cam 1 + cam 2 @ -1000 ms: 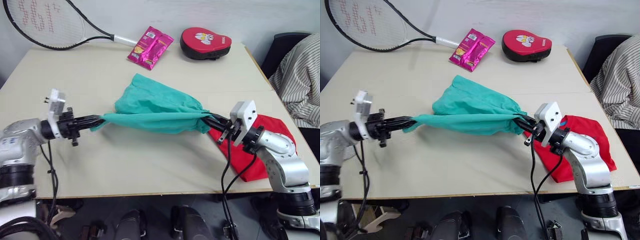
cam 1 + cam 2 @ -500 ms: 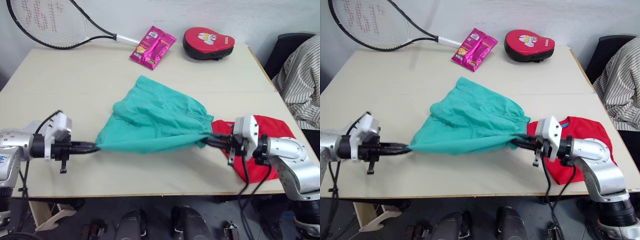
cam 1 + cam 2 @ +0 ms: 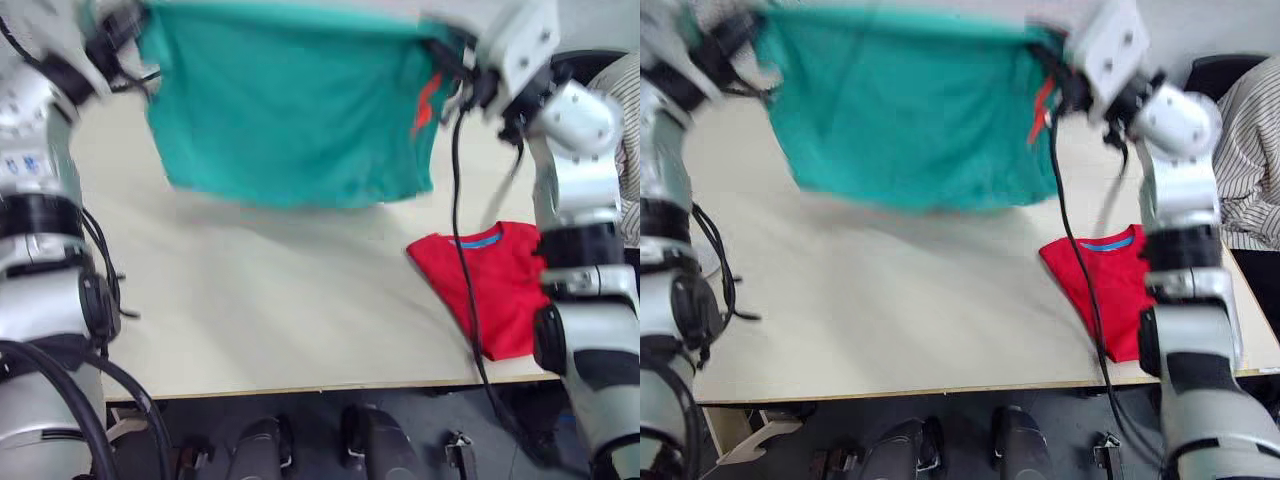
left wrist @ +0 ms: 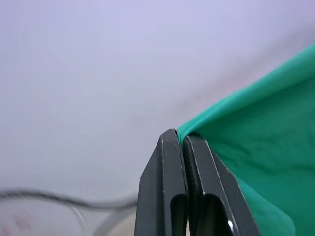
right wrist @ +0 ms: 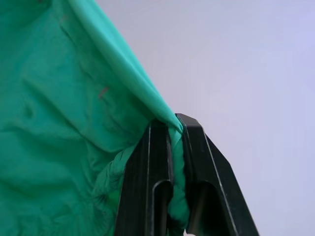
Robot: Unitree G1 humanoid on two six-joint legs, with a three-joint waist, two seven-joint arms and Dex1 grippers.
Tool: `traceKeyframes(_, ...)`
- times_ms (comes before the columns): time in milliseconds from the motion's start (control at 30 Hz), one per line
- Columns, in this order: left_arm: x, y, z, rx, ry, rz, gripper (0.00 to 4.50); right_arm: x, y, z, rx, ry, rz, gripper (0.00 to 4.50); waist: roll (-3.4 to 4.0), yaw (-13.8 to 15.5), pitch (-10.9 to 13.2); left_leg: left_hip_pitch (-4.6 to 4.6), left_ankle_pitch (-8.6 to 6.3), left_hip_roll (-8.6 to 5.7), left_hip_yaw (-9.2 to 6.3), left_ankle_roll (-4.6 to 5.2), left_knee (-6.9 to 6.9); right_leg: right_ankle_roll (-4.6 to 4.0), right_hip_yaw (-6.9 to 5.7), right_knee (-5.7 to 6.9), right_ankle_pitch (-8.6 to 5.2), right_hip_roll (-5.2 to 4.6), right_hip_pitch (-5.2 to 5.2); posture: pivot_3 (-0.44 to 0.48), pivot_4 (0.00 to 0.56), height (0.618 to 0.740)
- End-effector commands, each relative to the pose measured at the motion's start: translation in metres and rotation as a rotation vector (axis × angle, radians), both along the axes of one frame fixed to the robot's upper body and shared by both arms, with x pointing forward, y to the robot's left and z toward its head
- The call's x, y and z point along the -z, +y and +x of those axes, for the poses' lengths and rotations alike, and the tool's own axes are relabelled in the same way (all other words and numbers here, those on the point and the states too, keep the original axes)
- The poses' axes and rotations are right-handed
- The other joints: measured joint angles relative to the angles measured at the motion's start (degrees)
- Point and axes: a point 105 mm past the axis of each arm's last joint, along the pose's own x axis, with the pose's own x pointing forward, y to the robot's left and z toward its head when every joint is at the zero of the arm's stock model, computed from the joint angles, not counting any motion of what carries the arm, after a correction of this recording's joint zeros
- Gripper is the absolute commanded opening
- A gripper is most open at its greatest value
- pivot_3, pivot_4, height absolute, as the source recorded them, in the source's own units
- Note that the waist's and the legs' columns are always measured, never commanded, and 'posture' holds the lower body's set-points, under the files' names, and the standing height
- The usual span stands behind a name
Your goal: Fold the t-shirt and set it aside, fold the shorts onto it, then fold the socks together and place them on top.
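The shorts (image 3: 290, 110) hang spread wide between the left gripper (image 4: 181, 138) and right gripper (image 5: 173, 123), each pinching a top corner, long axis running across, hem pointing left.

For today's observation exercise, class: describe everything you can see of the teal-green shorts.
The shorts are teal-green soft cloth, held up and spread wide in the air above the table, hanging like a sheet. The left end effector pinches one top corner, the right end effector the other. An orange drawstring dangles near the right side.
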Motion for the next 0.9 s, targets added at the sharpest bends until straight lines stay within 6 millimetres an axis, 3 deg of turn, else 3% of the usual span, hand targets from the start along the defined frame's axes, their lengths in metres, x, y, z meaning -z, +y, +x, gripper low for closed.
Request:
traceKeyframes(33, -0.031, 0.026, -0.049, 0.118, -0.213, -0.063, 0.02, -0.003, -0.013, -0.013, -0.033, -0.103, 0.061, 0.00, -0.01, -0.13, 0.00, 0.13, -0.01, -0.04, 0.09, 0.02, -0.14, 0.03, -0.01, -0.01, -0.02, 0.05, 0.03, 0.000, 0.150, 0.740)
traceKeyframes(133, -0.013, 0.019, -0.055, 0.252, -0.128, 0.069, 0.02, 0.032, -0.005, -0.007, -0.088, -0.001, -0.004, 0.00, -0.03, -0.24, -0.01, 0.25, -0.09, -0.14, 0.34, 0.10, -0.15, 0.50, -0.02, -0.12, -0.30, 0.22, 0.17, 0.000, 0.150, 0.740)
traceKeyframes(267, 0.003, 0.022, -0.061, 0.272, -0.074, 0.127, 0.02, 0.052, -0.004, -0.006, -0.123, 0.060, -0.010, 0.00, 0.01, -0.30, 0.24, 0.27, -0.10, -0.16, 0.44, 0.25, 0.43, 0.51, 0.15, 0.36, -0.27, 0.21, 0.19, 0.000, 0.150, 0.740)
traceKeyframes(300, 0.026, 0.028, -0.059, 0.283, 0.035, 0.150, 0.02, 0.082, -0.002, -0.007, -0.145, 0.143, -0.089, 0.00, 0.01, -0.30, 0.24, 0.27, -0.11, -0.13, 0.42, 0.29, 0.60, 0.51, 0.23, 0.49, -0.24, 0.20, 0.19, 0.000, 0.150, 0.740)
traceKeyframes(367, 0.120, 0.034, -0.063, 0.315, 0.479, 0.310, 0.02, 0.169, -0.010, -0.016, -0.221, 0.462, -0.230, 0.00, 0.18, -0.70, -0.01, 0.45, -0.10, -0.06, 0.42, 0.32, 0.58, 0.48, 0.59, 0.46, -0.15, 0.16, 0.30, 0.000, 0.150, 0.740)
traceKeyframes(400, 0.154, 0.032, -0.073, 0.347, 0.652, 0.360, 0.02, 0.196, -0.015, -0.023, -0.248, 0.595, -0.250, 0.00, 0.16, -0.76, -0.06, 1.04, -0.29, -0.02, 0.42, 0.22, 0.39, 0.47, 0.92, 0.32, -0.25, 0.05, 0.86, 0.000, 0.150, 0.740)
traceKeyframes(433, 0.181, 0.031, -0.081, 0.331, 0.771, 0.418, 0.02, 0.210, -0.020, -0.033, -0.277, 0.652, -0.260, 0.00, 0.16, -0.68, -0.03, 1.88, -0.56, 0.01, 0.27, 0.10, 0.15, 0.44, 1.00, 0.14, -0.58, 0.08, 1.71, 0.000, 0.150, 0.740)
traceKeyframes(500, 0.212, 0.031, -0.095, 0.318, 0.922, 0.492, 0.02, 0.232, -0.027, -0.049, -0.307, 0.722, -0.334, 0.00, 0.04, -0.20, 0.42, 2.12, -0.79, 0.04, 0.10, 0.00, 0.19, 0.30, 1.00, 0.11, -0.88, 0.07, 1.93, 0.000, 0.150, 0.740)
traceKeyframes(600, 0.250, 0.030, -0.111, 0.319, 1.088, 0.558, 0.02, 0.263, -0.038, -0.067, -0.323, 0.843, -0.404, 0.00, 0.01, 0.65, 0.47, 1.17, -0.76, 0.05, -0.08, -0.04, 0.72, 0.20, 0.96, 0.56, -0.83, -0.02, 1.01, 0.000, 0.150, 0.740)
traceKeyframes(667, 0.270, 0.028, -0.121, 0.336, 1.171, 0.621, 0.02, 0.281, -0.045, -0.080, -0.330, 0.934, -0.457, 0.00, 0.02, 1.23, 0.39, 1.37, -0.72, 0.07, -0.18, -0.15, 0.70, 0.05, 0.90, 0.48, -0.73, -0.03, 1.22, 0.000, 0.150, 0.740)
traceKeyframes(900, 0.300, 0.010, -0.145, 0.514, 1.376, 0.662, 0.02, 0.308, -0.057, -0.108, -0.330, 1.120, -0.545, 0.00, 0.16, 1.53, 0.29, 1.39, -0.90, 0.12, -0.27, -0.54, 0.51, -0.18, 0.78, 0.36, -0.76, -0.11, 1.18, 0.000, 0.150, 0.740)
